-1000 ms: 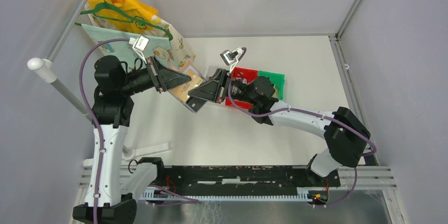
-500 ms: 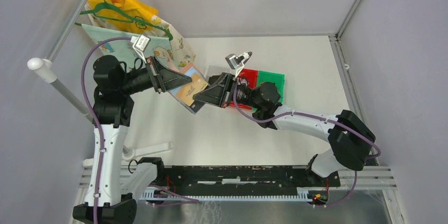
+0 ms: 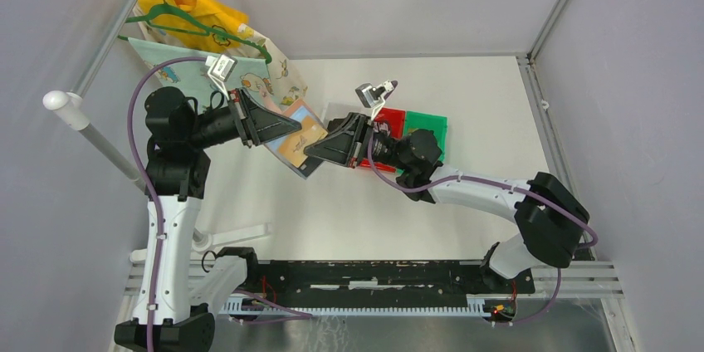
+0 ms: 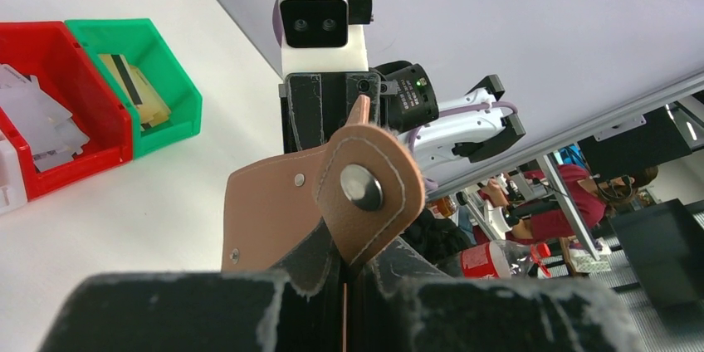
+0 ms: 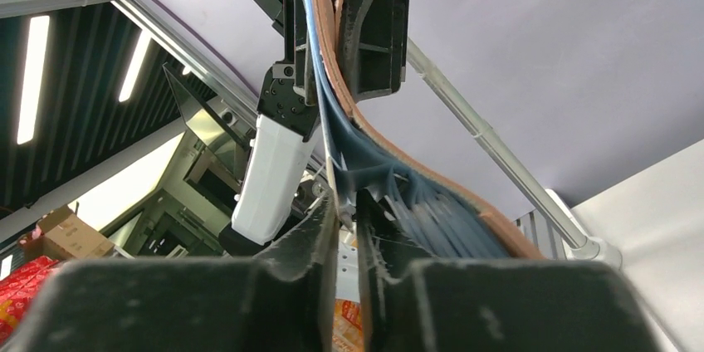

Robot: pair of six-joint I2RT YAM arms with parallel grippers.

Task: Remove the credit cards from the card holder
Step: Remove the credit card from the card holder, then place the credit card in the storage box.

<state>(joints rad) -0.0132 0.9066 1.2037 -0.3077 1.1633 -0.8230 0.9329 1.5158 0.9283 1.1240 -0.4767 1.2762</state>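
The card holder (image 3: 296, 143), brown leather with blue pockets, hangs in the air between my two grippers. My left gripper (image 3: 278, 128) is shut on its leather flap. In the left wrist view the flap and snap tab (image 4: 365, 188) rise from the closed left gripper (image 4: 344, 286). My right gripper (image 3: 314, 153) meets the holder from the right. In the right wrist view its gripper (image 5: 347, 211) pinches a thin pale credit card edge (image 5: 330, 171) beside the blue pockets (image 5: 432, 202). Another credit card (image 4: 133, 86), with a black stripe, lies in the green bin (image 4: 178, 95).
A red bin (image 3: 390, 119) with white cards (image 4: 37, 115) and the green bin (image 3: 429, 126) stand behind the right gripper. A rack pole (image 3: 83, 119) with a green hanger (image 3: 199, 24) and printed bags stands at the back left.
The right gripper shifted slightly right and away from the holder. The holder barely turned, still showing its printed card face. In the last half second almost nothing moved.
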